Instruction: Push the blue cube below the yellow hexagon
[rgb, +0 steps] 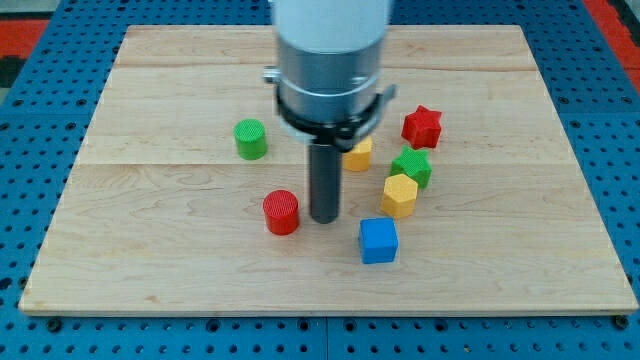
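Note:
The blue cube (378, 240) lies on the wooden board toward the view's bottom, just below and slightly left of the yellow hexagon (399, 195). A small gap separates the two. My tip (324, 218) rests on the board to the left of the blue cube and a little above it, not touching it. It stands right beside the red cylinder (282, 212), which is on its left.
A green cylinder (250, 139) is at the left. A green block (412, 166) sits just above the yellow hexagon. A red star (422, 126) is at the upper right. A yellow block (359, 154) is partly hidden behind the arm. The board's bottom edge (330, 308) is near.

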